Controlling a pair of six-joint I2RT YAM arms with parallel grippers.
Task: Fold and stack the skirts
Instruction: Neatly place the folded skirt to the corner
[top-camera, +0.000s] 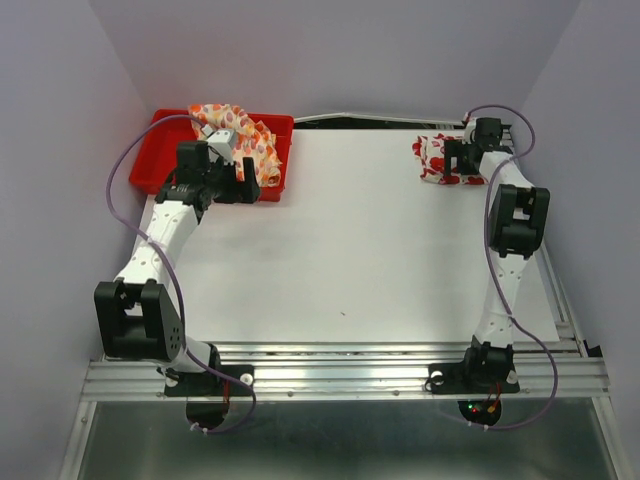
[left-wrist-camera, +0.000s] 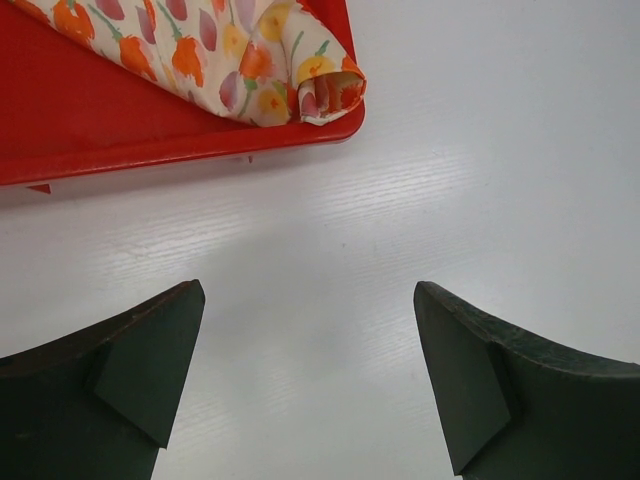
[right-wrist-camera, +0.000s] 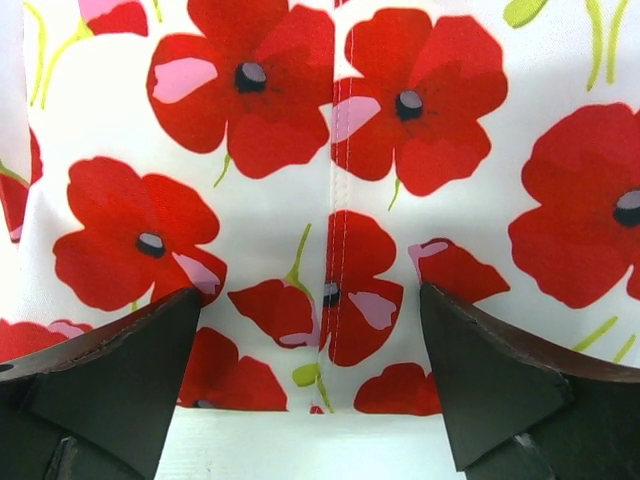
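Observation:
The cream skirt (top-camera: 243, 132) with orange, red and yellow marks lies bunched in the red tray (top-camera: 160, 150); in the left wrist view a rolled corner of this skirt (left-wrist-camera: 250, 60) hangs over the tray's rim (left-wrist-camera: 150, 155). My left gripper (top-camera: 248, 180) is open over bare table just in front of that rim, nothing between its fingertips (left-wrist-camera: 308, 300). The white skirt (top-camera: 438, 160) with big red flowers lies at the far right of the table. My right gripper (top-camera: 453, 158) hovers open above its near edge (right-wrist-camera: 300, 150), its fingers (right-wrist-camera: 150, 350) astride a seam, gripping nothing.
The white table top (top-camera: 350, 250) runs between the two arms. A metal rail (top-camera: 350, 375) crosses the near edge at the arm bases. Purple walls close in the left, back and right sides. Cables loop beside each arm.

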